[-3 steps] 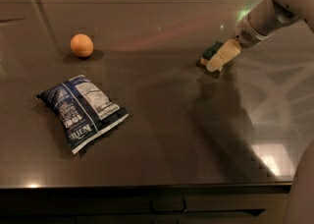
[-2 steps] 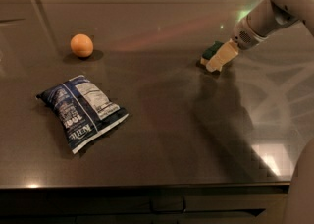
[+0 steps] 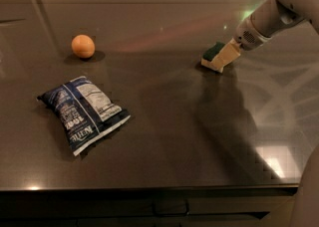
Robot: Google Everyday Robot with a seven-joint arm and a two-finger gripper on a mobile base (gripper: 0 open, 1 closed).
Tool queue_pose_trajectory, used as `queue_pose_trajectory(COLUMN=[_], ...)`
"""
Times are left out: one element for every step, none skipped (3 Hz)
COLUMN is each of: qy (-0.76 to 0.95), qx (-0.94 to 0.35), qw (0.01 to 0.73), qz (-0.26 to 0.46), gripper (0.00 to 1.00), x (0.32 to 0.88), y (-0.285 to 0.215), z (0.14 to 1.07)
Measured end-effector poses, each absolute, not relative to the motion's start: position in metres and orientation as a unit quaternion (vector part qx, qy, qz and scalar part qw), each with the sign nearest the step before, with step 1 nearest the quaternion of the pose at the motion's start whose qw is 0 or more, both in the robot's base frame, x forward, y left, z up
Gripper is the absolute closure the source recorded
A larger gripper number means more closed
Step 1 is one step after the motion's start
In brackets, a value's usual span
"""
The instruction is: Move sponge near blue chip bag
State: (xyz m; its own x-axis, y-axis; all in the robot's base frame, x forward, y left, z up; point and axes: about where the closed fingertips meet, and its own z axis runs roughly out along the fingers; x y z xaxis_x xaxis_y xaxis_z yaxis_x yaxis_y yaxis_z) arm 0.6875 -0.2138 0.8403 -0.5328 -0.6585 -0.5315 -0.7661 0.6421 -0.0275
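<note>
One blue chip bag (image 3: 82,114) lies on the left of the counter (image 3: 169,141), its white label and print unreadable. One sponge (image 3: 214,50) sits well apart at the right, with the gripper (image 3: 223,59) against it. Whether the gripper holds the sponge cannot be told. One orange (image 3: 82,46) sits behind the bag.

The scene is dim, and the dark, glossy table (image 3: 164,136) is lit from overhead. A hard white glare sits at the lower right, with a small glint at the lower left edge. A faint reddish streak with green specks crosses the upper middle. The gripper (image 3: 219,60), at the upper right by the sponge (image 3: 213,51), throws a broad dark shadow down toward the lower right. The orange ball (image 3: 82,46) at upper left casts a soft shadow to its right. The blue chip bag (image 3: 82,113) at left has a dark shadow along its lower edge.
</note>
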Motion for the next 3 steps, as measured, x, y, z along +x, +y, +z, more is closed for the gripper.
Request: queue_pose_trajectory(qy=[0.856, 0.836, 0.812], qx=[-0.431, -0.461, -0.498], qw=[0.259, 0.258, 0.248], qz=[0.121, 0.147, 0.177], gripper=[0.88, 1.0, 1.0], x=[0.674, 0.646, 0.609], y=[-0.196, -0.17, -0.136], z=[0.854, 0.868, 0.88])
